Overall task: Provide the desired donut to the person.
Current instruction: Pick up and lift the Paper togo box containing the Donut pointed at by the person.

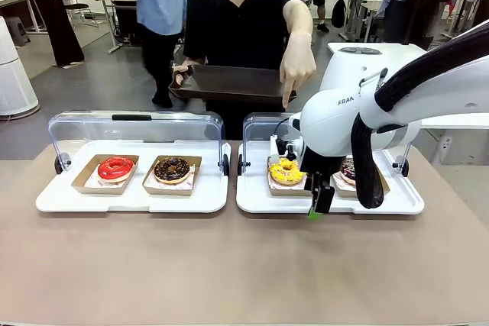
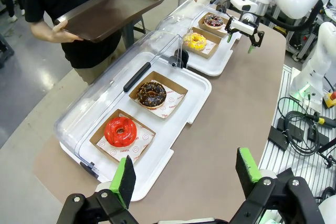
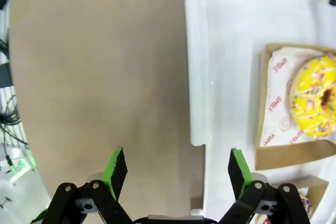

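Front view.
Desk: Items on the bench?
Me: Two white trays.
- Left tray: one red donut and one chocolate donut.
- Right tray: one yellow donut and one dark sprinkled donut.

Each donut sits in its own card box. The person stands across the bench, holding a brown tray. Their gloved finger points down above the yellow donut, so I take that as the one wanted. My right hand hangs fingers-down at the right tray's near rim. It is just beside the yellow donut and apart from it.

Left wrist view.
Desk: Left hand?
Me: My left hand is released, jaws wide, with nothing between them. It is raised over the bench end by the red donut, well apart from the yellow one at the far tray.

Right wrist view.
Desk: Right hand, and the step?
Me: It is released and empty. One finger is over bare bench and the other over the white rim. The yellow donut lies off to one side in its box, on printed paper.

I judge the step to be the approach: the choice is read and nothing is picked up yet. The next move calls for shifting the hand sideways over that box. The jaws would then line up across the box and close gently. After that comes a lift clear of the rim and a carry to the brown tray.
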Robot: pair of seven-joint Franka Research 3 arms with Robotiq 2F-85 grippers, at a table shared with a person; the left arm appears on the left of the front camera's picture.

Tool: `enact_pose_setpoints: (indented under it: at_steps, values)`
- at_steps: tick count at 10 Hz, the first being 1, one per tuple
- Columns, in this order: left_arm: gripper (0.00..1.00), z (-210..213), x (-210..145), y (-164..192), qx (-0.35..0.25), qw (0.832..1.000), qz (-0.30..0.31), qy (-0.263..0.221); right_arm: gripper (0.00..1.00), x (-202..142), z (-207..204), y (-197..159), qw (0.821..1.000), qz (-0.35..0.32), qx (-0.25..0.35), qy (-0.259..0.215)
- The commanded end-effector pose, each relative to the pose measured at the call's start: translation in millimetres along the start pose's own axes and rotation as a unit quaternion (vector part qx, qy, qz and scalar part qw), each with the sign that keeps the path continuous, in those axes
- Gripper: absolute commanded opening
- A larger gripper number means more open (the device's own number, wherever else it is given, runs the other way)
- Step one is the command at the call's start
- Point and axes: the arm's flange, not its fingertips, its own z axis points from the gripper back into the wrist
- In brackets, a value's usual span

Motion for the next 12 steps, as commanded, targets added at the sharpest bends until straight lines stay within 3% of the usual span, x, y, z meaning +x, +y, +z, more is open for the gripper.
enact_pose_setpoints:
  at_steps: [1, 12]
  values:
    - [1.00, 1, 2, -1, -0.003, 1.000, 0.000, -0.003, 1.00, -3, -10, -21, 1.000, -0.017, -0.010, 0.009]
    - [1.00, 1, 2, -1, -0.003, 1.000, 0.000, -0.003, 1.00, -9, -19, -67, 0.999, 0.001, -0.034, -0.009]
